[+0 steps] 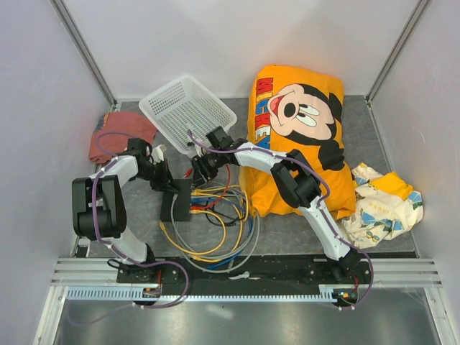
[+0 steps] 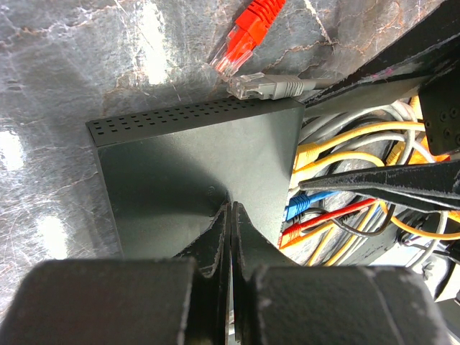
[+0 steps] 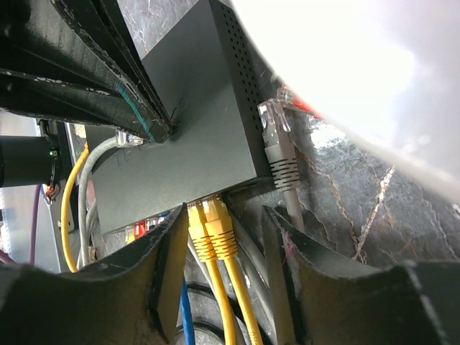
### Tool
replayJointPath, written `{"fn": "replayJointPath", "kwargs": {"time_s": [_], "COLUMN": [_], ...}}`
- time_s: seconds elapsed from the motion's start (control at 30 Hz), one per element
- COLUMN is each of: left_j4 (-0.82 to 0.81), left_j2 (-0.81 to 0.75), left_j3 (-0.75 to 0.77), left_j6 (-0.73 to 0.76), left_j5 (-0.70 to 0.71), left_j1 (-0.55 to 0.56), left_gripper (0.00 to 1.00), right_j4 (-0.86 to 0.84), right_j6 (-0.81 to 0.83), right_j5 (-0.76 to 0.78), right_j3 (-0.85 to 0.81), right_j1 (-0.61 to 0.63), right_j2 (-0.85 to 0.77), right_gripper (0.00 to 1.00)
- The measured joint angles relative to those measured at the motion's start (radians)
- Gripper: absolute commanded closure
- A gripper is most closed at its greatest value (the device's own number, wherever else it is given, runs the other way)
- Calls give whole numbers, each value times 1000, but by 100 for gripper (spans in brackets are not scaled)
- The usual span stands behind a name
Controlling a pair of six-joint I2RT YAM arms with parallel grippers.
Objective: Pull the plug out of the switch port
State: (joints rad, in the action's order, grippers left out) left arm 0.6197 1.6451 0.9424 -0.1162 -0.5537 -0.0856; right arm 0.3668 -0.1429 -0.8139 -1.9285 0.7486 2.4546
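Lower centre, the left gripper (image 2: 228,208), jaws clenched empty, pinned the switch (image 2: 187,165) steady; the right gripper (image 3: 224,215), jaws released, straddled the yellow plugs (image 3: 212,230), seemingly to pull.

On grey marbled desk (image 1: 295,233): flat matte-black switch box (image 1: 176,205) left of centre, tangled coloured cables (image 1: 215,226) just right; white mesh plastic basket (image 1: 188,108) behind; orange printed cushion (image 1: 298,136) further right.

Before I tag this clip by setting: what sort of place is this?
Probably a robot test cell: plain white walls, a metal mounting rail, and staged props like the switch and basket.
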Motion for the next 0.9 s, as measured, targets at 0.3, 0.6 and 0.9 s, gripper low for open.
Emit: {"fn": "replayJointPath", "kwargs": {"time_s": [0.3, 0.6, 0.9], "left_j4": [0, 0, 0], "left_j2": [0, 0, 0], "left_j3": [0, 0, 0], "left_j6": [0, 0, 0], "left_j5": [0, 0, 0], "left_j1": [0, 0, 0], "left_gripper": [98, 98, 98], "right_j4": [-20, -45, -50], "right_j6": [0, 0, -5], "right_j5": [-31, -82, -96], "right_j3": [12, 28, 32], "right_j1": [0, -1, -1], "right_j2": [0, 0, 0], "right_gripper": [55, 55, 57]}}
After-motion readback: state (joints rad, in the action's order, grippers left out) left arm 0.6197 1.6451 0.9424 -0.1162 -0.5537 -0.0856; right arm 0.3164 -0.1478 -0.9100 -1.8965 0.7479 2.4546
